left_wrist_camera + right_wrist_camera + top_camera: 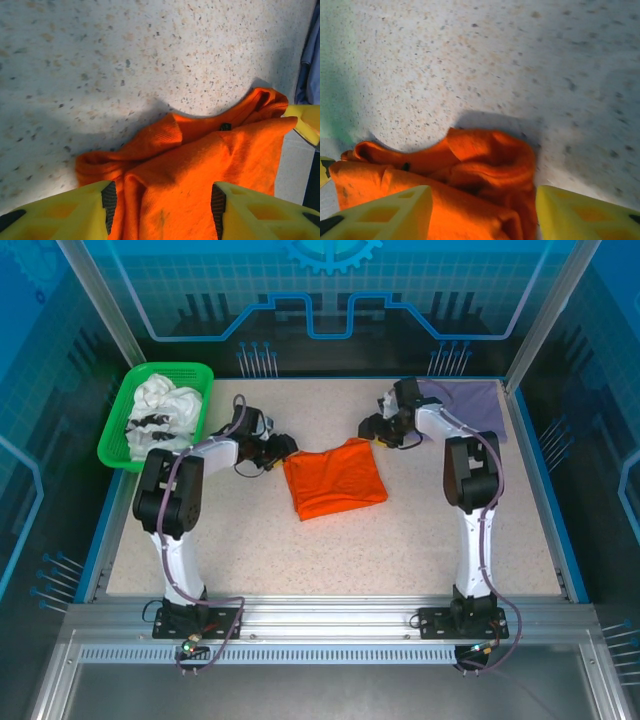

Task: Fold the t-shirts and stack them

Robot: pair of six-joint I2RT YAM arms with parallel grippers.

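Note:
The bright orange t-shirt (335,480) lies folded into a rough square at the table's middle. My left gripper (283,447) is at its far left corner, jaws open, with orange cloth (200,165) lying between the yellow fingers. My right gripper (372,428) is at the far right corner, also open, with bunched orange cloth (485,165) between its fingers. The pale lavender t-shirt (468,400) lies flat at the far right. White t-shirts with black print (165,408) are heaped in the green basket.
The green plastic basket (118,440) stands at the far left corner of the table. Bare speckled tabletop (330,550) stretches in front of the orange shirt. Metal frame posts and blue walls surround the table.

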